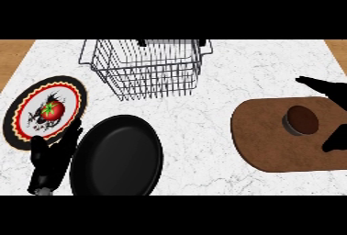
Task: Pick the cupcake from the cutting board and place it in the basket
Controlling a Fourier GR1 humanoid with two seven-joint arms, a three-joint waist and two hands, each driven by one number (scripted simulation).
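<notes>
Cupcake [301, 120], round, dark chocolate-brown top in a grey wrapper: stands upright on the brown rounded wooden cutting board [267, 137], toward that board's far right part, free of any grasp.

Cutting board: lies flat on the white marbled surface [203, 128], cut off by the view's right edge.

Right hand [338, 94], black: spread over the cutting board's right end, upper fingers [311, 82] straight and extended beyond the board's far edge, thumb showing lower at the board's right side; open around the cupcake with a gap on each side, not touching it.

Basket [148, 69], grey wire mesh, rectangular: stands upright well to the far left of the cutting board.

Pan [116, 156], black, round, matte: rests on the surface left of the cutting board, near the front.

Plate [46, 112], round, dark rim with red-and-yellow zigzag border, white centre, carrying a red tomato [51, 109]: lies far left of the cutting board, beyond the pan.

Left hand [51, 158], black: rests between plate and pan, fingers relaxed and pointing up, holding nothing.
</notes>
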